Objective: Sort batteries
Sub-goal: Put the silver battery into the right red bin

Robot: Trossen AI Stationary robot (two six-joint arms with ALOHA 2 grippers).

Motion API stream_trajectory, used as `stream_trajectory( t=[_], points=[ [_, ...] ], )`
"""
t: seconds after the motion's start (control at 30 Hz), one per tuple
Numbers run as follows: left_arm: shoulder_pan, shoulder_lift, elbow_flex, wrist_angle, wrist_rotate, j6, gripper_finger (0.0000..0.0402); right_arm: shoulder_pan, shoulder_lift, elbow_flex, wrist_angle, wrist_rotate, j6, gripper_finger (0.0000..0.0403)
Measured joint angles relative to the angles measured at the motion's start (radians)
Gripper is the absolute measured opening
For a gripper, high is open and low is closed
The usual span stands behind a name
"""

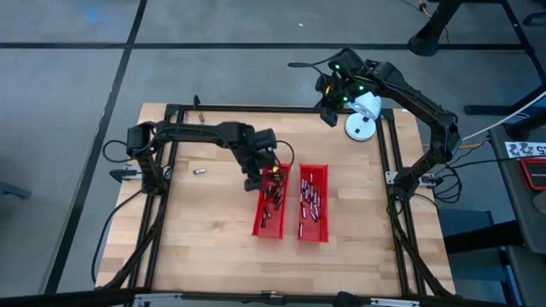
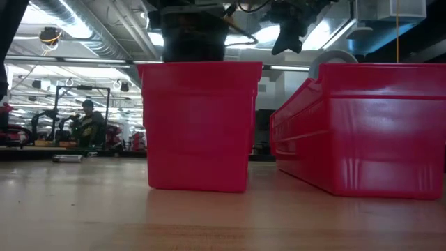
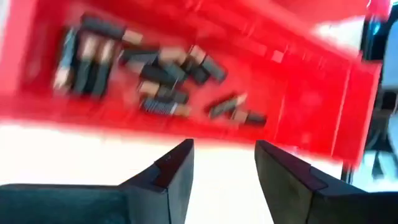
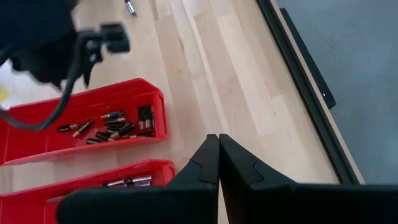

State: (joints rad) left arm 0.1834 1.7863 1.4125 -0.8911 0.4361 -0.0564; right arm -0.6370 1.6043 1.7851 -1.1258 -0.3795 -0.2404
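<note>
Left wrist view: batteries (image 3: 168,81) smeared by blur, types unreadable.
Low view: red tray (image 2: 198,125) walls hide their contents; arms cut off at top.
Loose cell (image 1: 199,171) on counter: too small to identify.

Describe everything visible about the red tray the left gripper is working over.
The left red tray is a long, narrow, open-topped bin of glossy red plastic with plain upright walls, sitting flat on the wooden table. It lies beside a matching second red tray, apart from it by a narrow gap. Inside, batteries lie loose in a jumble on its floor, dark with copper-coloured ends. The left gripper hovers above its far end with fingers open and empty, not touching it.
</note>
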Motion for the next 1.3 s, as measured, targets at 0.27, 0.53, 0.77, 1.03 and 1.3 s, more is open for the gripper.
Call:
stream_trajectory(
  t=[0.27, 0.53, 0.77, 1.03, 1.3],
  points=[
    [0.102, -0.056, 0.006, -0.426, -0.192, 0.151, 0.0155, 0.062, 0.000, 0.000, 0.066, 0.020, 0.060, 0.0005],
    [0.147, -0.228, -0.310, -0.342, -0.394, 0.075, 0.0155, 0.137, 0.000, 0.000, 0.048, 0.040, 0.104, 0.0005],
    [0.127, -0.225, -0.517, -0.300, -0.426, 0.064, 0.0155, 0.176, 0.000, 0.000, 0.061, 0.112, 0.104, 0.0005],
    [0.079, -0.225, -0.614, -0.234, -0.391, 0.048, 0.0155, 0.172, 0.000, 0.000, 0.069, 0.162, 0.104, 0.0005],
    [-0.034, -0.225, -0.619, -0.168, -0.333, -0.012, 0.0155, 0.172, 0.000, 0.000, 0.077, 0.170, 0.102, 0.0005]
  ],
)
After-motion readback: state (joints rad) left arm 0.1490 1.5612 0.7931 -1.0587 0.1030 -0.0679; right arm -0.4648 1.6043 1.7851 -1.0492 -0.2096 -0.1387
